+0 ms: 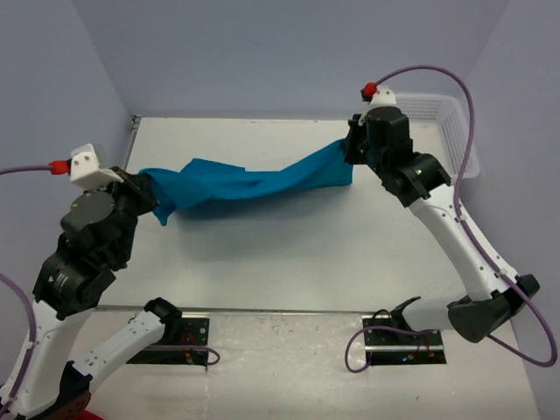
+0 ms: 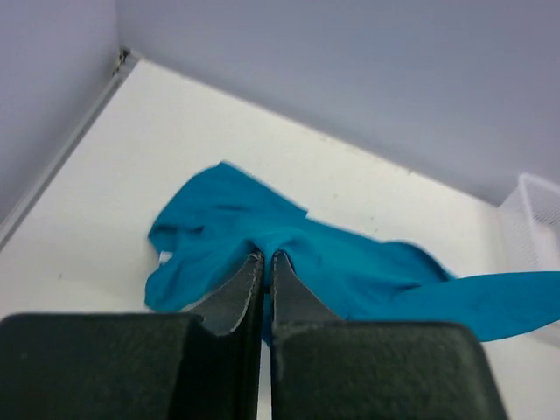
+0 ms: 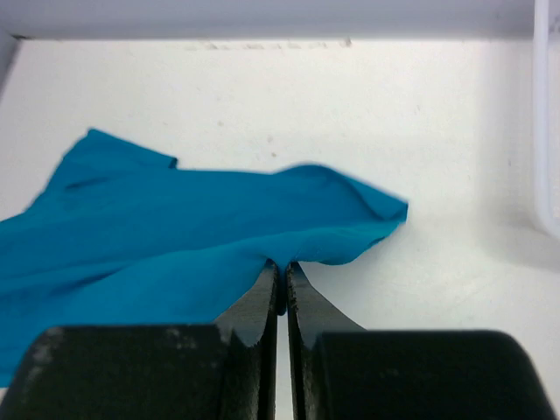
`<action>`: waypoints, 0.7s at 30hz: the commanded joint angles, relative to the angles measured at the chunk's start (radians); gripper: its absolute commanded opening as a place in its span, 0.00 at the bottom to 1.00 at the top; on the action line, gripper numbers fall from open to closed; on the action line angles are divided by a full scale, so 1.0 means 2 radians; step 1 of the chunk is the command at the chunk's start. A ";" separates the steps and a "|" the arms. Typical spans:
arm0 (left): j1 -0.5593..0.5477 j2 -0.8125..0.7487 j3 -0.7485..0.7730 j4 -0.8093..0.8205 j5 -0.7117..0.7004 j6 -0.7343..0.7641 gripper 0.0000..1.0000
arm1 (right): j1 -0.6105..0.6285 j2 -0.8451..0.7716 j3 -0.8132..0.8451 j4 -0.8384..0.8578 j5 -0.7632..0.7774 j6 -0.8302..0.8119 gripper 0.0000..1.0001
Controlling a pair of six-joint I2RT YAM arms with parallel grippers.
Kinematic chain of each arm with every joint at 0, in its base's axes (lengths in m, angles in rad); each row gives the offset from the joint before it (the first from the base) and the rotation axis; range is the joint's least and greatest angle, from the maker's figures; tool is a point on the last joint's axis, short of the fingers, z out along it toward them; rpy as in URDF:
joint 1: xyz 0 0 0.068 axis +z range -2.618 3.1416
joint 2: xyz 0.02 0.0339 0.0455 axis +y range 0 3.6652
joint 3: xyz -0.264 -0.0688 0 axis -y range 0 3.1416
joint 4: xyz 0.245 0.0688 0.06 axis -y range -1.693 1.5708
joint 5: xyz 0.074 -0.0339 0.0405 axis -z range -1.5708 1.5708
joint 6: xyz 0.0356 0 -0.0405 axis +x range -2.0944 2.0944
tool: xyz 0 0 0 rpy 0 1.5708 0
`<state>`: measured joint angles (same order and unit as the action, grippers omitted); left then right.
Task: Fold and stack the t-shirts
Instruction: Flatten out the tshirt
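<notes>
One teal-blue t-shirt (image 1: 249,182) hangs stretched and twisted between my two grippers above the white table, sagging in the middle. My left gripper (image 1: 147,188) is shut on its left end; in the left wrist view the cloth (image 2: 350,271) is pinched between the closed fingertips (image 2: 267,256). My right gripper (image 1: 352,153) is shut on the right end; in the right wrist view the shirt (image 3: 175,236) is pinched at the gripper (image 3: 282,267), with a loose corner sticking out to the right.
A white mesh basket (image 1: 455,122) stands at the table's back right, also at the edge of the right wrist view (image 3: 547,131). Lilac walls close the back and sides. The table's raised left rim (image 2: 79,131) runs beside the left gripper.
</notes>
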<state>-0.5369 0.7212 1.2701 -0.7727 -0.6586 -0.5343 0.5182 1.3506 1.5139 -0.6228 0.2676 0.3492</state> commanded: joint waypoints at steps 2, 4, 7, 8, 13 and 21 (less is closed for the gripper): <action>0.004 -0.011 0.086 0.037 0.035 0.080 0.00 | 0.005 -0.049 0.096 -0.045 -0.042 -0.053 0.00; 0.004 -0.011 0.119 0.037 0.064 0.096 0.00 | 0.008 -0.059 0.124 -0.060 -0.061 -0.067 0.00; 0.005 -0.015 0.179 0.044 0.112 0.112 0.00 | 0.016 -0.082 0.192 -0.090 -0.084 -0.086 0.00; 0.005 -0.016 0.192 0.052 0.125 0.116 0.00 | 0.020 -0.089 0.202 -0.100 -0.097 -0.088 0.00; 0.021 -0.019 0.271 0.082 0.243 0.138 0.00 | 0.026 -0.144 0.260 -0.127 -0.149 -0.103 0.00; 0.117 0.029 0.406 0.100 0.427 0.127 0.00 | 0.028 -0.204 0.281 -0.127 -0.278 -0.096 0.00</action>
<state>-0.3744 0.7116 2.0083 -0.6292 -0.0189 -0.3027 0.5694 0.9279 2.0731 -0.8520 -0.1440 0.1772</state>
